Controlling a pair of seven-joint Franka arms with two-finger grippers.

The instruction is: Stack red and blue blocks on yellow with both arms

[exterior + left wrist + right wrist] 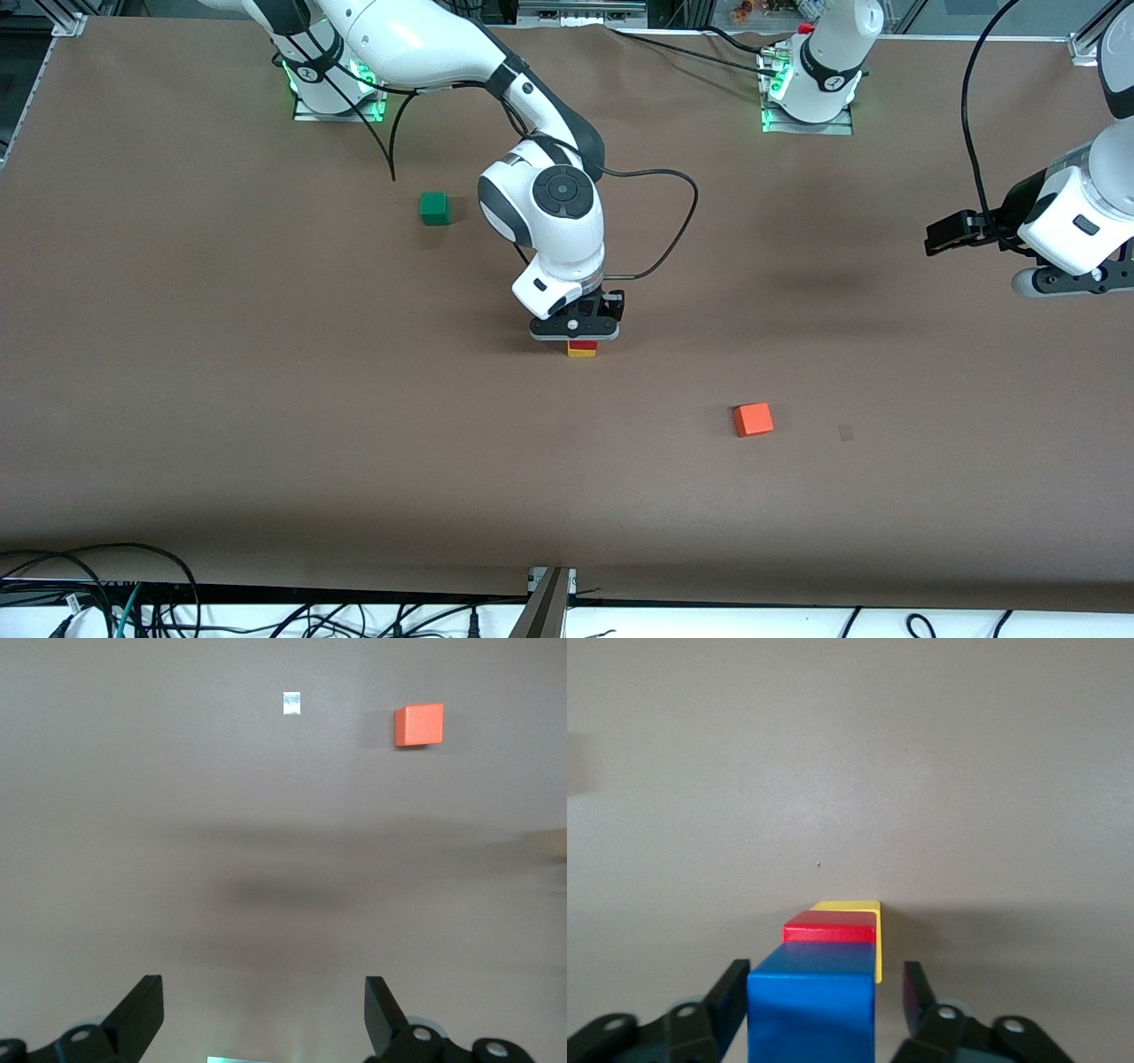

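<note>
Releasing the blue block (811,1001) on top of the stack with my right hand (819,1001). Blue sits between my fingers (729,999), red block (829,927) right under it, yellow block (864,921) at the bottom on the table (266,399). Right hand is partly spread: a gap shows on one side of blue, the other finger looks close to or against its face, can't tell which. So I call it letting go, not gripping.

From the front, only red (585,345) over yellow (581,353) peeks out below my right hand (576,337); blue is hidden by the hand there.

Stack is not square: each block is stepped off a bit from the one below, with yellow showing out past red on one side. Judgement: to finish this well, spread both fingers clear of blue first, then lift straight up with no sideways drag. A finger catching an edge would probably topple the offset tower.

My left hand (264,1014) waits wide apart, holding nothing, up over bare table toward the left arm's end (952,235). Orange block (418,725) lies ahead of that hand, a small tape mark (291,703) near it. Green block (434,208) lies well apart from my right hand, untouched. Judgement: task looks nearly done once the hand is off.
</note>
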